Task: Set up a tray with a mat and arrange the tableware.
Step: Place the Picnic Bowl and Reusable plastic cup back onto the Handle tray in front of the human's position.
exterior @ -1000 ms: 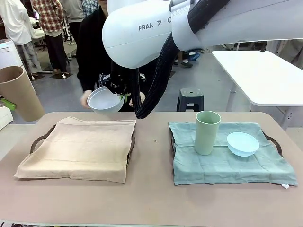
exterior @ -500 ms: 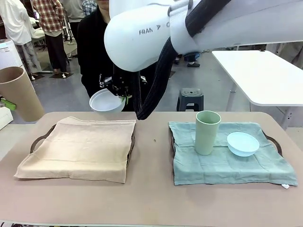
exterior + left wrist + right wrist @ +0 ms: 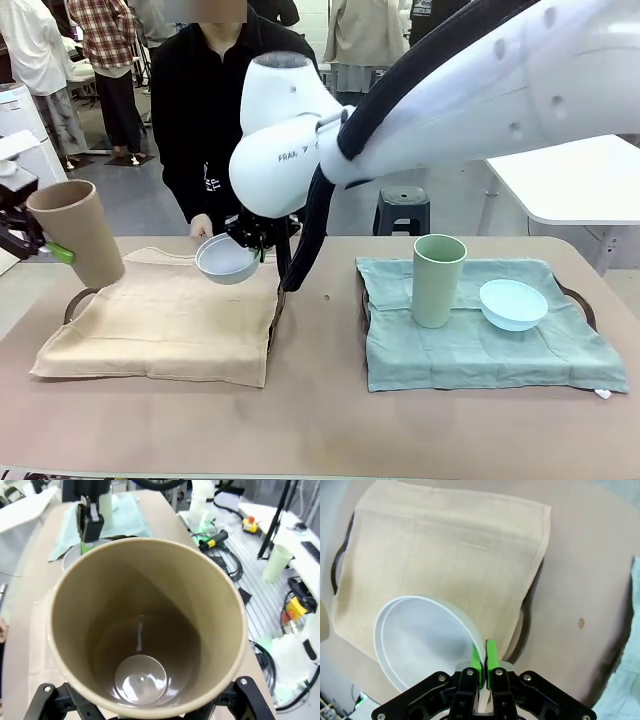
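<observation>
1. The rim of the white bowl (image 3: pixel 422 647) is pinched between the green pads (image 3: pixel 476 663) of the right gripper (image 3: pixel 483 666), the fingers being drawn tightly together on its thin wall
2. The white bowl (image 3: pixel 226 260) is held tilted above the far right part of the tan mat (image 3: pixel 165 313), near its back edge
3. The tan tumbler (image 3: pixel 145 625) is clasped by the left gripper (image 3: pixel 35 243), whose fingers are spread wide around the tumbler's body; its open mouth is seen from above in the left wrist view
4. The tan tumbler (image 3: pixel 80 232) is carried tilted in the air above the left end of the tan mat
5. The tan mat is draped over a tray (image 3: pixel 82 297) on the left of the table (image 3: pixel 320 420)
6. A green mat (image 3: pixel 480 345) is spread over the tray on the right, and the pale green tumbler (image 3: pixel 437 280) is stood upright on it
7. The light blue bowl (image 3: pixel 513 304) is set just beside that tumbler, on the same mat
8. A person (image 3: pixel 215 120) in black is stood at the far side, one hand (image 3: pixel 201 226) being rested at the table edge behind the white bowl
</observation>
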